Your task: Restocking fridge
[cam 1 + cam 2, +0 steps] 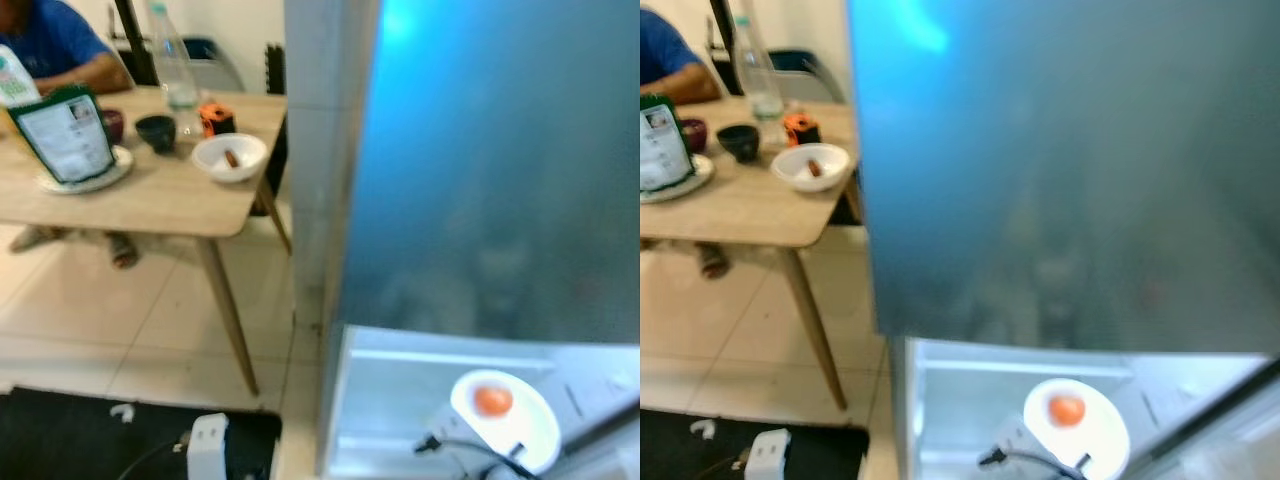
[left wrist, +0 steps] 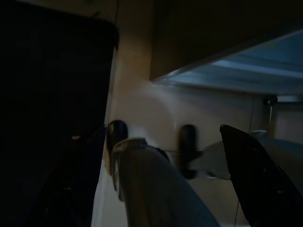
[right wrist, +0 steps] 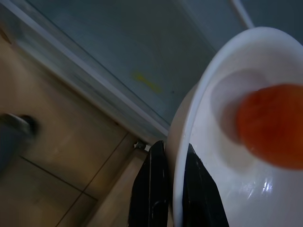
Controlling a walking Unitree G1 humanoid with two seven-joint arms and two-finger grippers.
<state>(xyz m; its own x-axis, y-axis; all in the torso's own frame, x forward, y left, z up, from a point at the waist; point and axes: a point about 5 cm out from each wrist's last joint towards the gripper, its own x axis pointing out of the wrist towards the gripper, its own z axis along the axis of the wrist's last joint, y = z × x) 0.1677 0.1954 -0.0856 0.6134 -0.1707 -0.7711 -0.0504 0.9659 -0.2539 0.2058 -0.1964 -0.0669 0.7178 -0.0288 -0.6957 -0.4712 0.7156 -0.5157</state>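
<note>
The fridge (image 1: 500, 170) stands close before me, its blue-grey front taking up the right side. Below it, a pale lower compartment (image 1: 390, 400) lies open. A white bowl (image 1: 510, 415) with one orange-red round fruit (image 1: 492, 400) in it hangs over that compartment. In the right wrist view my right gripper (image 3: 170, 147) is shut on the bowl's rim (image 3: 189, 123), one finger on each side of it, with the fruit (image 3: 272, 125) just beyond. In the dark left wrist view my left gripper (image 2: 163, 137) hangs low beside the fridge's base, fingers spread and holding nothing.
A wooden table (image 1: 150, 205) stands at the left with a white bowl (image 1: 229, 157), a clear bottle (image 1: 172, 60), a dark cup (image 1: 156, 132) and a green packet (image 1: 66, 135). A person in blue (image 1: 55, 45) sits behind it. A black mat (image 1: 90, 440) lies below the white part of my left gripper.
</note>
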